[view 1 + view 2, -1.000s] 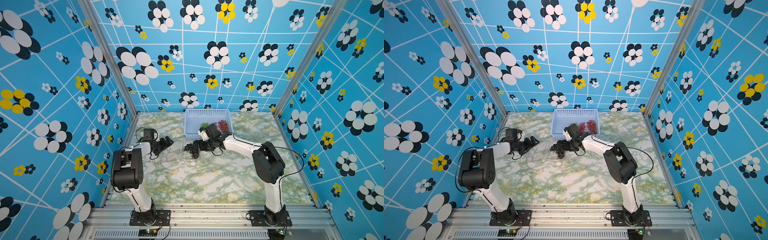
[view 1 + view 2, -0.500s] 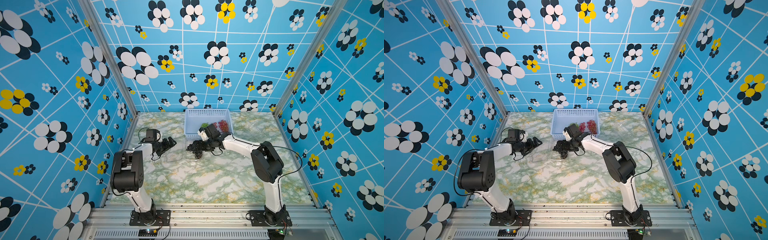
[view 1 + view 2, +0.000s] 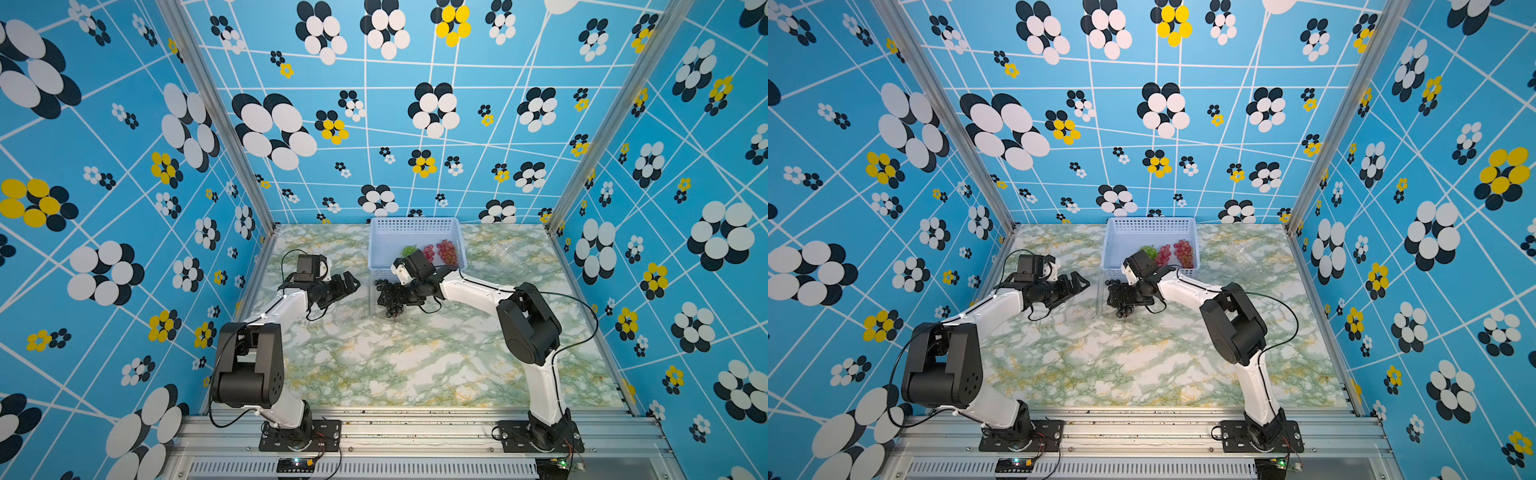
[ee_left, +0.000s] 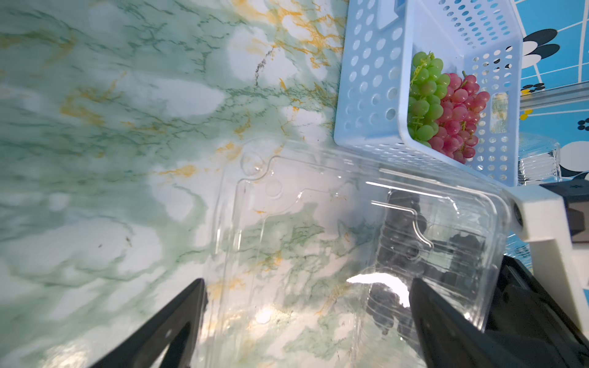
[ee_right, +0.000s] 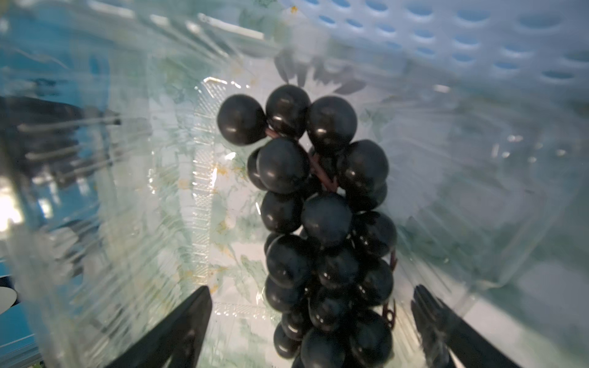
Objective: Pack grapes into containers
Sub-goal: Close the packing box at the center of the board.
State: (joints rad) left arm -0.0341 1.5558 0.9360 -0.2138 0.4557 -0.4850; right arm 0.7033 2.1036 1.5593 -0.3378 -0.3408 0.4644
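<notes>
A dark purple-black bunch of grapes [image 5: 318, 207] lies inside a clear container [image 5: 127, 191] just in front of the basket. My right gripper [image 5: 311, 288] reaches into that box, open. Its fingers stand wide on either side of the bunch [image 3: 392, 309] with a gap showing. My left gripper [image 4: 307, 283] is open at the box's tilted-up lid [image 4: 271, 223], with nothing between its fingers. Both top views show the left gripper [image 3: 351, 282] just left of the right gripper [image 3: 384, 297]. Green grapes [image 4: 425, 95] and red-pink grapes [image 4: 459, 118] lie in the basket.
The light-blue perforated basket [image 3: 415, 228] stands at the back middle, touching the clear box. Another clear container [image 3: 505, 254] lies to its right near the back wall. Patterned walls close in three sides of the marbled table [image 3: 415, 365].
My left gripper has moved right, closer to the clear box. The right gripper has stayed open in the box over the dark bunch, barely shifting.
</notes>
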